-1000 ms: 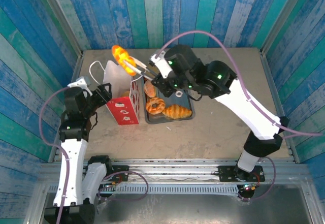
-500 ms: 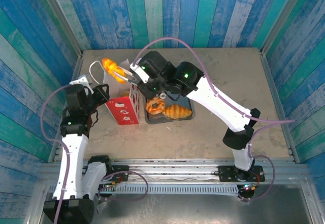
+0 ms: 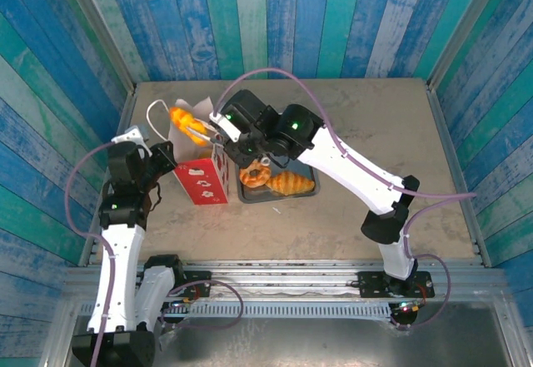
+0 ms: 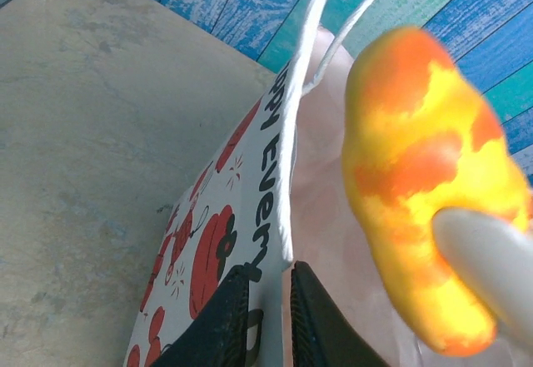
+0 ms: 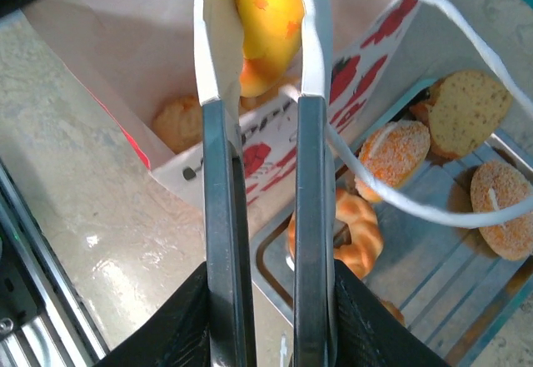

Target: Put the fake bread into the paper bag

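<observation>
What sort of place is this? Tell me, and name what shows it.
Most likely a robot test booth, not a real bakery: blue plank walls box in a table, two arms sit bolted on a metal rail, and the fake bread on the tray looks like glossy toys.

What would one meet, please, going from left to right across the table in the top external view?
Left claw → paper bag → ring donut → croissant. The right claw and its orange pastry overlap the bag, so they are omitted.
</observation>
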Action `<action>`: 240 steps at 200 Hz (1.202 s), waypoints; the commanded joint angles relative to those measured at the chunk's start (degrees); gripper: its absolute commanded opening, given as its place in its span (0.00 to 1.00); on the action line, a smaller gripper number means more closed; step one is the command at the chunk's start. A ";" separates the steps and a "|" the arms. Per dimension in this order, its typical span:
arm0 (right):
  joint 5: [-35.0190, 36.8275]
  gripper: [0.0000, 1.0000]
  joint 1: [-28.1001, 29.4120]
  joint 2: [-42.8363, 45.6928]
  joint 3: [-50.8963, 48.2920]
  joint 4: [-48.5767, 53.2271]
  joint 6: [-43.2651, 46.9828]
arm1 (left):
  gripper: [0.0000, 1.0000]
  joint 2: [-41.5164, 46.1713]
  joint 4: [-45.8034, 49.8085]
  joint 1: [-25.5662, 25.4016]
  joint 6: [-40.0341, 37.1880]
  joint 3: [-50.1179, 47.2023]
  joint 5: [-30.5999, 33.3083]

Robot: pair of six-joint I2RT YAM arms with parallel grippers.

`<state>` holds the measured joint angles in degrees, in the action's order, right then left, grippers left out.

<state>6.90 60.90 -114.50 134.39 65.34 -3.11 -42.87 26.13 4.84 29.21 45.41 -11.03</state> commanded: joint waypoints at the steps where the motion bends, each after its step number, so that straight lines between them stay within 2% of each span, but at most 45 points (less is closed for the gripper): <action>1: 0.92 0.35 0.52 1.11 -1.03 0.39 0.72 | 0.17 0.89 -0.82 0.23 -0.38 -0.88 1.28; 35: 1.88 0.39 0.48 1.69 -1.50 0.61 0.75 | 0.10 0.99 -0.73 0.20 -0.39 -1.16 1.47; 99: 2.23 0.48 0.51 1.52 -0.39 0.40 1.53 | 0.09 1.48 -0.72 0.21 0.05 -1.21 1.45; 170: 2.26 0.48 0.47 2.04 1.71 -0.64 2.04 | 0.08 1.91 -1.74 0.14 1.20 -1.33 -0.40; 213: 1.58 0.48 0.42 3.69 2.25 -1.27 2.15 | 0.09 1.72 -2.45 0.18 1.81 -1.38 -3.69; 240: 0.53 0.48 0.42 5.85 2.46 -1.53 2.42 | 0.16 2.12 -1.73 0.19 1.73 -0.62 -4.13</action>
<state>8.10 61.01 -113.32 134.26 65.45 -1.45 -41.80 24.99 4.84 30.72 44.53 -13.32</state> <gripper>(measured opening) 0.484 0.130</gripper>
